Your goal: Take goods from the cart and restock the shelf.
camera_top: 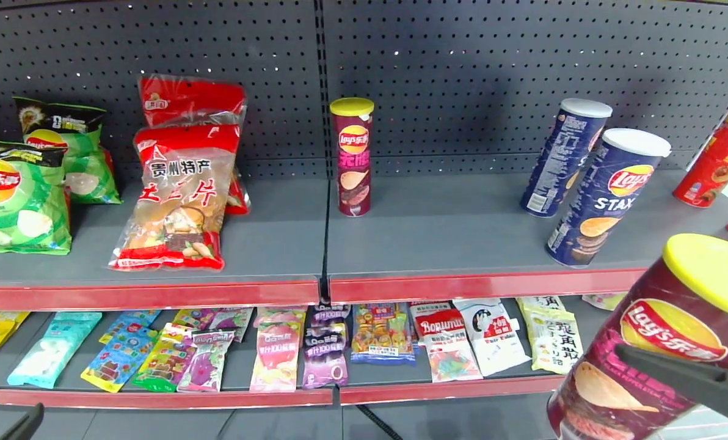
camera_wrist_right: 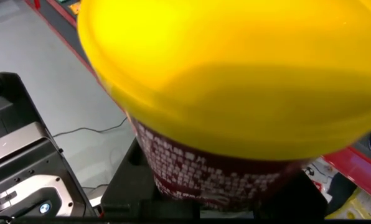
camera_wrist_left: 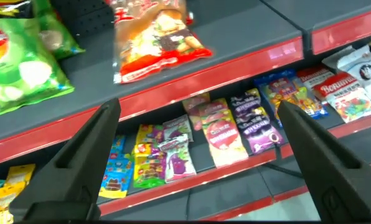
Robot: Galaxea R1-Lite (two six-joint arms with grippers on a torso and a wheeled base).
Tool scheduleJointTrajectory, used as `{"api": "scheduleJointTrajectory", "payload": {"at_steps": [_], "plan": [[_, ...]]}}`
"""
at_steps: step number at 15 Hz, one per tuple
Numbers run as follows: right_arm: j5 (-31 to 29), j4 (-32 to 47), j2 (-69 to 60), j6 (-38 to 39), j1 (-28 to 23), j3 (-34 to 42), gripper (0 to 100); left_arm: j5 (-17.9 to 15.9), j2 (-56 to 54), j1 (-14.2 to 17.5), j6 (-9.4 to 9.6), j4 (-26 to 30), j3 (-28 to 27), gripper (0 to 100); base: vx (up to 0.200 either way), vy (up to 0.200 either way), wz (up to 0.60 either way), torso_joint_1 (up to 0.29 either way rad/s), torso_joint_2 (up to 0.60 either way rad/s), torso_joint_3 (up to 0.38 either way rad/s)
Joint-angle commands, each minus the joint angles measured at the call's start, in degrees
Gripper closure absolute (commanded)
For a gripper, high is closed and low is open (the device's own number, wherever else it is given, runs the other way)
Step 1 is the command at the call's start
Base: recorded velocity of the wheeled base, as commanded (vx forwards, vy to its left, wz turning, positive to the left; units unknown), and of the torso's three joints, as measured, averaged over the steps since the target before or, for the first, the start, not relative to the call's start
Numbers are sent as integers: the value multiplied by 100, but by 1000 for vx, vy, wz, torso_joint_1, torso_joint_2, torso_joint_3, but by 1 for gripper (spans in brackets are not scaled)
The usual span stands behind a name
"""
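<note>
Leftmost, the left gripper (camera_wrist_left: 198,107) hangs low in front of the shelving with its fingers spread wide and nothing between them. Above it on the upper shelf (camera_top: 449,238) stand green chip bags (camera_top: 28,201), then red snack bags (camera_top: 178,201) propped against the back panel. At mid-shelf, a maroon can with a yellow lid (camera_top: 352,159) stands upright and alone. Bare shelf lies on both sides of it, and that gap looks like the natural slot for its twin. Further right come two blue cans (camera_top: 605,195), one before the other, then red cans (camera_top: 715,159) at the edge. Flat candy sachets (camera_top: 278,348) cover the lower shelf.

Farthest right, the right gripper (camera_top: 663,366) is clenched on the held can (camera_top: 639,305), below and in front of the upper shelf's lip.

The held can is probably a light, stiff cardboard tube with a glossy skin. It may slide in a loose grip or dent under a hard one, so mid-body is the place to hold it. Tall and narrow, it would tip easily when set down. The blue cans stand between it and the open gap.
</note>
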Motion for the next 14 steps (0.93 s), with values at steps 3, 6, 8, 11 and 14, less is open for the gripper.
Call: {"api": "scheduleJointTrajectory", "payload": {"at_steps": [3, 6, 8, 11, 14], "plan": [[-17, 7, -1, -1, 2, 3, 100, 6, -9, -1, 2, -15, -10, 0, 0, 0, 0, 0, 0, 0], [-17, 7, -1, -10, 2, -15, 100, 15, -9, -1, 2, -15, -19, 0, 0, 0, 0, 0, 0, 0], [-17, 7, -1, -10, 2, -15, 100, 24, 0, -1, 2, -15, -19, 0, 200, 0, 0, 0, 0, 5], [1, 7, -1, -10, 2, -24, 100, 24, 0, -1, 2, -15, -10, 0, 200, 0, 0, 7, 9, 4], [9, 7, 8, -10, 11, -15, 100, -2, -9, -1, 2, -15, -1, 0, 133, 0, 0, 10, 3, 0]]}}
